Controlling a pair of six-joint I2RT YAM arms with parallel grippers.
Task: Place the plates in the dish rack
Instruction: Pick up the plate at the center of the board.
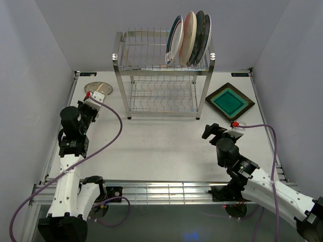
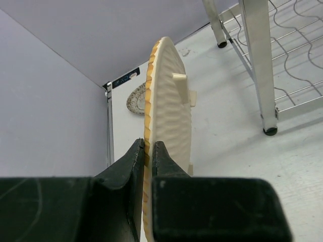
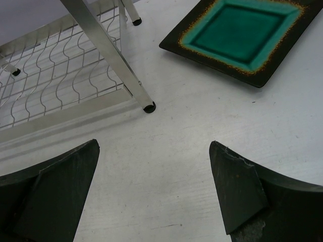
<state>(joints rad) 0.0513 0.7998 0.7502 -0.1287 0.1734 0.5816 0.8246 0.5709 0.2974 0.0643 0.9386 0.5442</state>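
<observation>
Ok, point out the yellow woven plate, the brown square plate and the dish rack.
yellow woven plate point(image 2: 169, 101), left wrist view, its ribbed underside.
brown square plate point(image 1: 229, 101), top external view, its teal centre.
dish rack point(image 1: 115, 56), top external view, top of front left post.

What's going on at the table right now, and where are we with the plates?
The left jaws are shut on the rim of the yellow woven round plate, holding it on edge to the left of the dish rack. The right jaws are wide open and empty over bare table, just short of the brown square plate with the teal centre, which lies flat. Four plates stand at the right end of the rack's upper tier. A small silver-grey round plate lies near the far-left corner.
</observation>
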